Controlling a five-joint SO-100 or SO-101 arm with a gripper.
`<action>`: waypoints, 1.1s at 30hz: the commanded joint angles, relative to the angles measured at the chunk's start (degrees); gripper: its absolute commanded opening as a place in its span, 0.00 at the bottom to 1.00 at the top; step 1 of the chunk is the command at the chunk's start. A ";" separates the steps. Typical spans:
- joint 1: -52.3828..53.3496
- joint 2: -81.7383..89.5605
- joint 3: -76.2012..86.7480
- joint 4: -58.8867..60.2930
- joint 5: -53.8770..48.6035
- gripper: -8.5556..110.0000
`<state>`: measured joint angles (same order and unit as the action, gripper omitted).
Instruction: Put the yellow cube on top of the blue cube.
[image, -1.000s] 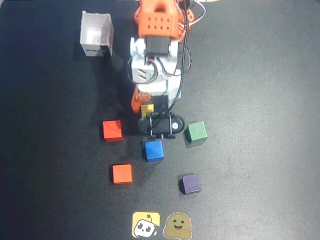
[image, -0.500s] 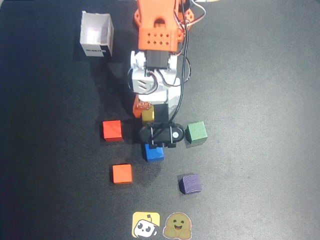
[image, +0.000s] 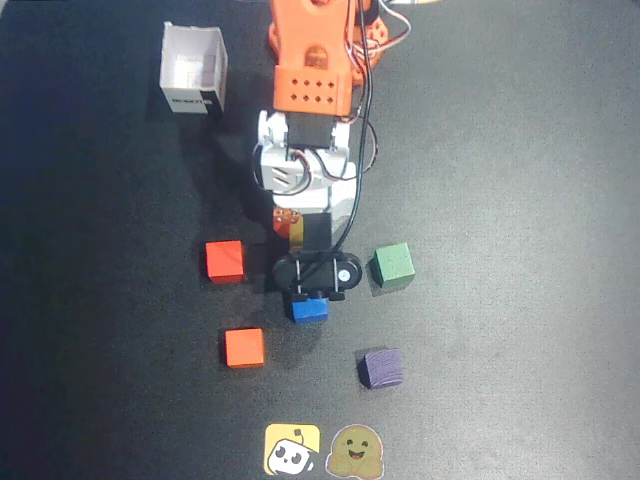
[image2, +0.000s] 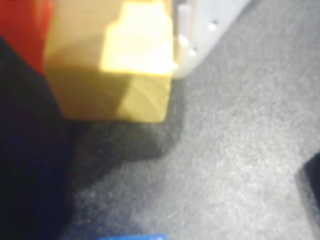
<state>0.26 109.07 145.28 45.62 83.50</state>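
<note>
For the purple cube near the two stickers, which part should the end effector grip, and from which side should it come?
In my judgement, take the purple cube by two opposite flat side faces, coming straight down from above. It rests flat and apart from the other cubes, with open mat on every side. It sits slightly turned, so rotating the fingers to match its faces would probably help.

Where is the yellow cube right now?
The yellow cube is held in the end effector, still on the mat; in the overhead view it sits centre frame, just above the blue cube, between the red cube and green cube.
</note>
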 joint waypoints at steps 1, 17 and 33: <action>0.62 0.09 -0.35 -0.35 -0.44 0.13; 0.62 8.26 -13.89 16.88 1.23 0.13; -0.09 -4.04 -31.11 15.73 3.60 0.13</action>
<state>1.05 106.70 119.36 62.14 86.66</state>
